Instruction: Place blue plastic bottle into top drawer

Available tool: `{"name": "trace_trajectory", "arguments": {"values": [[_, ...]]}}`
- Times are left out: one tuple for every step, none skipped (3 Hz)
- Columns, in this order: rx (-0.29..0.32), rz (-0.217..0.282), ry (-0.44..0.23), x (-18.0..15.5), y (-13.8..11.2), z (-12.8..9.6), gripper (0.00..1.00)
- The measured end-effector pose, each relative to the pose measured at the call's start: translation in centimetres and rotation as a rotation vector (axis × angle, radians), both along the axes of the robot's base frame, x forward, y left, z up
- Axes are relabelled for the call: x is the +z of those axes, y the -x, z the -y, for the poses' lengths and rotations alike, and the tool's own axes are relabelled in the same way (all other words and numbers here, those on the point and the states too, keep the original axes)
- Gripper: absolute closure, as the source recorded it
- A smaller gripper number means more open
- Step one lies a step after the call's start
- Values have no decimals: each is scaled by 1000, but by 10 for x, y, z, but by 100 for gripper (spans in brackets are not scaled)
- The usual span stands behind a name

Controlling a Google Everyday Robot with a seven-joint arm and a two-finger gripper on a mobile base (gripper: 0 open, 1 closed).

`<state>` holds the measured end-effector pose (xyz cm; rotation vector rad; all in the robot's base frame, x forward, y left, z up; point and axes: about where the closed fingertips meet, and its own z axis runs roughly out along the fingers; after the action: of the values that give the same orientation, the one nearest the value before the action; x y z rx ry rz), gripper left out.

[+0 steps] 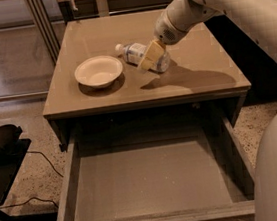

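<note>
While top drawer (152,181) stood open below the bowl (98,71), ready to receive, gripper (151,55) lay over blue plastic bottle (132,53), beside bowl on tabletop (199,70), presumably for pickup; not gripped yet.

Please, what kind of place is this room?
Probably an office or lab space: a speckled hard floor, metal-framed glass partition, loose cables. The hand is at the blue plastic bottle on the cabinet top, above the open top drawer.
</note>
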<state>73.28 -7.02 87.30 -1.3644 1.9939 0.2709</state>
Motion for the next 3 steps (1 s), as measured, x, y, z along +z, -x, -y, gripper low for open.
{"name": "trace_trajectory", "arguments": {"values": [[-45,-58,-11,-26,-11,-1,0],[-62,-98,-25,-42,-17,-9,0],[-62,-100,-25,-42,-17,-10,18]]}}
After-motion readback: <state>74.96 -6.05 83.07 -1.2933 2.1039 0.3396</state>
